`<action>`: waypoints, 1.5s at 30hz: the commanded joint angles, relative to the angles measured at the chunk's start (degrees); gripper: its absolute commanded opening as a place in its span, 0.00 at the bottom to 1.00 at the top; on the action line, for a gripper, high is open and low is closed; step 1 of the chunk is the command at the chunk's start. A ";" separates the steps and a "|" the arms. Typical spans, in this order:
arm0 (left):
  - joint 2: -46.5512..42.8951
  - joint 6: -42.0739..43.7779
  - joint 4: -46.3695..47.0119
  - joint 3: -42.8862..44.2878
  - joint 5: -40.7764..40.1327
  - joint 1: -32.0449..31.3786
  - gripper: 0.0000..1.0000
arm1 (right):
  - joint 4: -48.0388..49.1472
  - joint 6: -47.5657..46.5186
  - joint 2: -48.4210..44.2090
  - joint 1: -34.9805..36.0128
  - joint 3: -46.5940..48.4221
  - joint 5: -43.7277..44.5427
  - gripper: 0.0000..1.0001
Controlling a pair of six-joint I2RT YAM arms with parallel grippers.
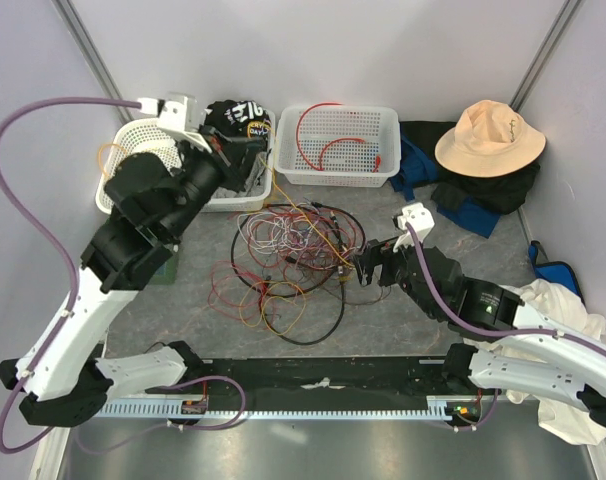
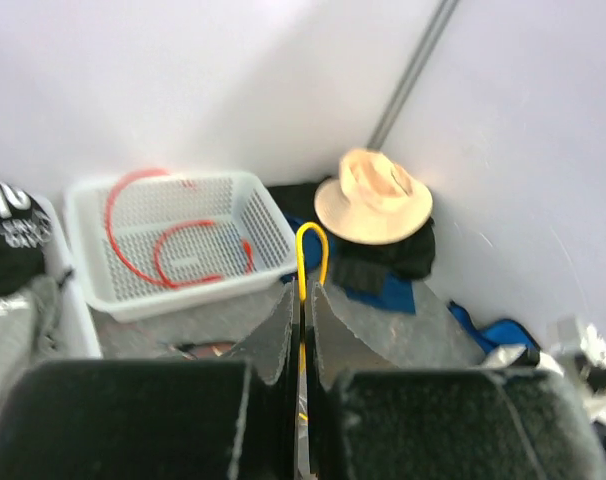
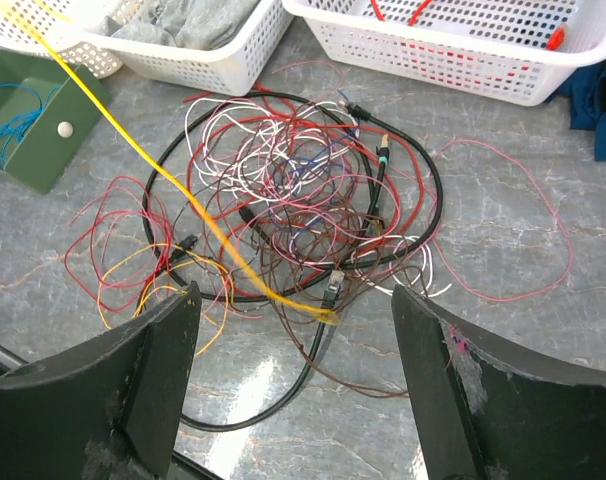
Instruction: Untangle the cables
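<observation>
The cables (image 1: 288,255) lie in a tangled heap of red, white, black, brown and yellow wires in the middle of the table, also in the right wrist view (image 3: 303,200). My left gripper (image 2: 303,300) is raised by the left baskets (image 1: 235,158). It is shut on a yellow cable (image 2: 311,245) whose loop sticks out past the fingertips. That yellow cable (image 3: 183,195) runs taut from the upper left down to the heap's near edge. My right gripper (image 3: 293,300) is open and empty, hovering just right of the heap (image 1: 363,262).
A white basket (image 1: 338,165) at the back holds red cables, also in the left wrist view (image 2: 263,225). Left of it stand another basket (image 1: 245,195) with grey cloth and a round basket (image 1: 128,140). A green box (image 3: 33,130), a black cap (image 1: 238,120), a tan hat (image 1: 488,135) and blue cloth (image 1: 463,210) are nearby.
</observation>
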 commanded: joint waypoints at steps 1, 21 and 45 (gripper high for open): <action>4.50 7.93 -6.53 13.72 -3.70 -0.13 0.02 | 6.10 -1.62 -1.96 0.12 -3.22 -2.27 0.84; 15.14 14.35 -13.40 23.01 -31.01 1.35 0.02 | 21.76 -3.91 3.66 0.12 -6.56 -9.75 0.84; 39.13 34.21 29.40 36.97 -59.32 26.48 0.02 | 19.66 -1.01 1.37 0.12 -11.66 -14.75 0.84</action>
